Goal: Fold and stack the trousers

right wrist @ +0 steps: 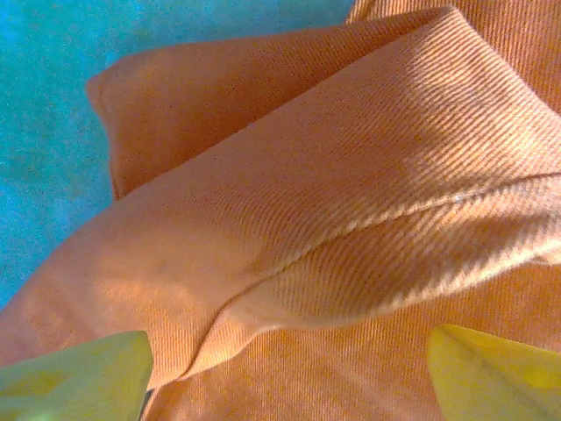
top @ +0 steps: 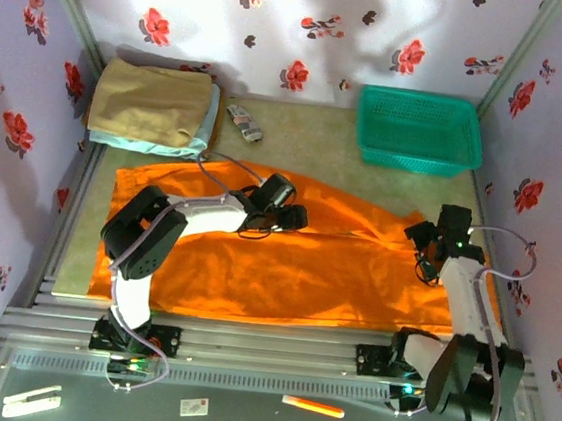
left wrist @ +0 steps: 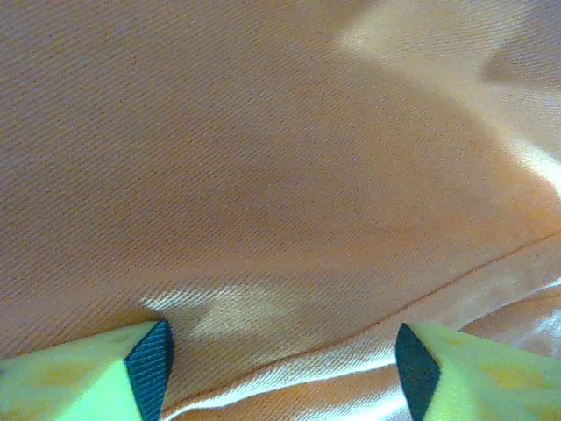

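Top external view showed the trousers [top: 306, 263] spread flat across the near half of the table [top: 309, 138], the bright orange cloth reaching from the left side almost to the right edge; the left gripper [top: 295, 217] was low over the upper middle of the cloth, and the right gripper [top: 425, 258] was at the right end of it. A green basket [top: 417, 162] stood at the far right corner, well apart from the trousers; a tan folded garment [top: 152, 101] lay on a light blue folded garment [top: 208, 122] at the far left corner.

In the left wrist view the left gripper [left wrist: 276, 360] had its jaws apart; the two yellow-green fingers [left wrist: 88, 377] with dark pads [left wrist: 151, 364] stood at either side of a seam of the trousers [left wrist: 263, 175], very close to the cloth; nothing was pinched between them, and I could not tell whether the tips touched the cloth.

In the right wrist view the right gripper [right wrist: 289, 368] had its jaws wide apart; a raised fold of the trousers [right wrist: 333, 202] lay just in front, between the lines of the fingers [right wrist: 500, 377], not squeezed; bare table surface [right wrist: 53, 105] showed at the left of that fold.
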Robot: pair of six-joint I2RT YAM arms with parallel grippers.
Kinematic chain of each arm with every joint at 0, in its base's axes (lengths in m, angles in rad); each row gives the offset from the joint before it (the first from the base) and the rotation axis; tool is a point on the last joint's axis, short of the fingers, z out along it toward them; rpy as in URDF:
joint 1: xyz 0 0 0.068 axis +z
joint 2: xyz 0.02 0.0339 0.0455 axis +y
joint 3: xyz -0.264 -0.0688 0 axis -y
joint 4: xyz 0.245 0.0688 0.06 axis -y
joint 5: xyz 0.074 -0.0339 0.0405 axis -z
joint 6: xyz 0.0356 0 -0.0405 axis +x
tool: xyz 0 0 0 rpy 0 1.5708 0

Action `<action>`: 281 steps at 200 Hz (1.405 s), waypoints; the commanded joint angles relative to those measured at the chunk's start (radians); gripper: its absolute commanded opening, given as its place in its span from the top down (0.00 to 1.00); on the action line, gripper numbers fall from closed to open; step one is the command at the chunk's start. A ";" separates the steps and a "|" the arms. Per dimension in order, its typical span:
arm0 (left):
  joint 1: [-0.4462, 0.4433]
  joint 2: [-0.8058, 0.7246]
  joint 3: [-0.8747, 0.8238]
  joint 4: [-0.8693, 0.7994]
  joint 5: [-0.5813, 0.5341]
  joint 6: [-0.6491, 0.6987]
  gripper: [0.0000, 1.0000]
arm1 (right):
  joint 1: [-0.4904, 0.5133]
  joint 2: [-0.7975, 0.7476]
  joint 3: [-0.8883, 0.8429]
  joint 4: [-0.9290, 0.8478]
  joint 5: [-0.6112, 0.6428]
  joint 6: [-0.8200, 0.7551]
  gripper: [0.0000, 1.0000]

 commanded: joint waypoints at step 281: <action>-0.091 0.200 0.310 -0.401 -0.211 0.308 0.35 | -0.066 0.093 0.090 0.197 -0.093 -0.105 1.00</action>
